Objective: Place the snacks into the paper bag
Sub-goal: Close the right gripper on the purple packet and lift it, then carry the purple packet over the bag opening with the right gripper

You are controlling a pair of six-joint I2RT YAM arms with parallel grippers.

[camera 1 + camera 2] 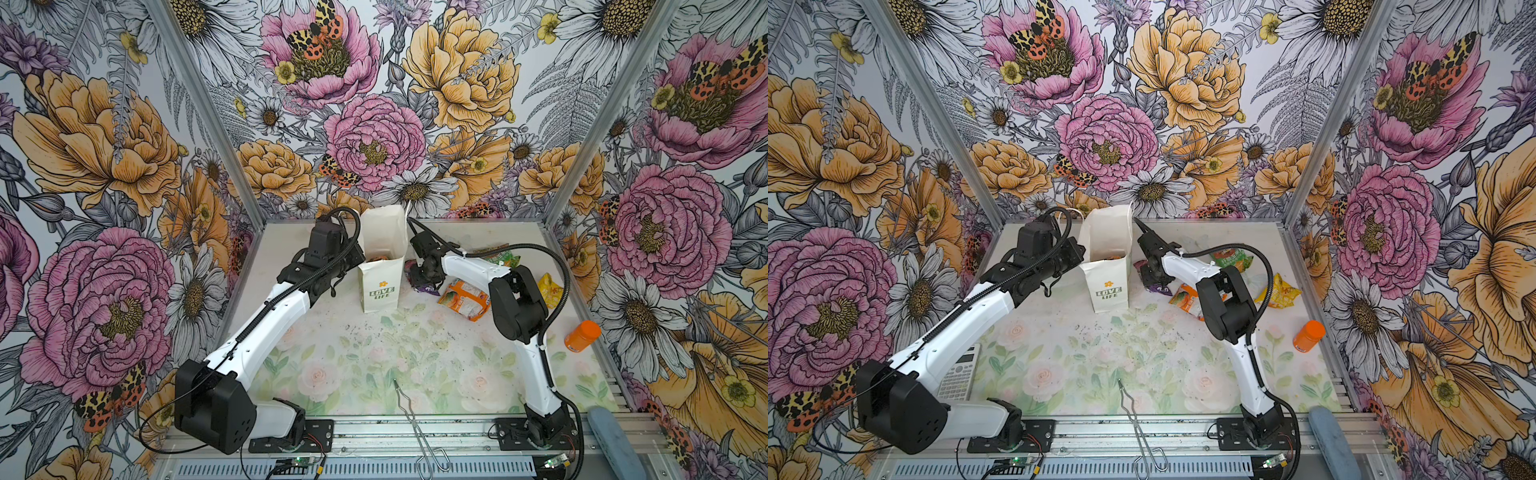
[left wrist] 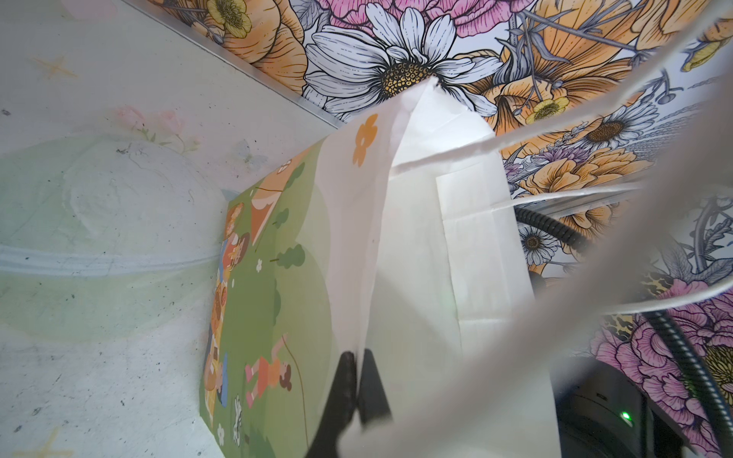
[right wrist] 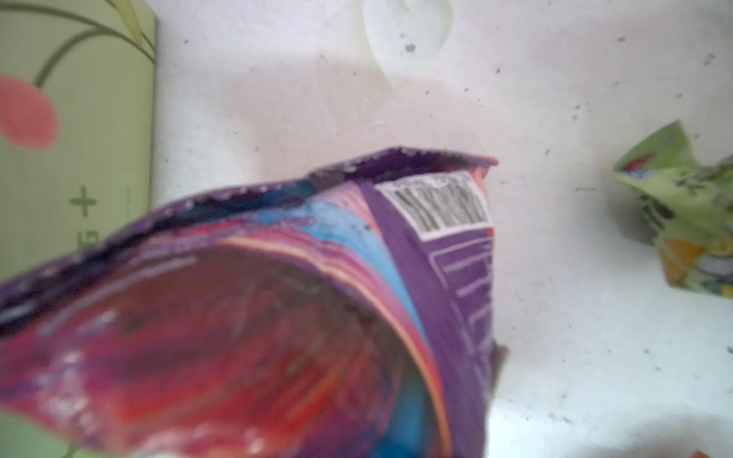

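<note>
Mat (image 1: 415, 345): wide free room in front of paper bag (image 1: 379, 286). It stands upright mid-back, mouth open, left gripper (image 2: 358, 359) clamped on its rim edge. Right gripper (image 1: 424, 272) just right of it, at purple packet (image 3: 277, 317); can't tell whether it grips

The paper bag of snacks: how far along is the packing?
Done: something orange already lies inside the tall white paper bag. In hand: the left gripper pinches the bag's rim; the right gripper is down on the crinkly purple packet, grip unclear. Left on the table: an orange-and-white packet, a green packet, a yellow packet.
</note>
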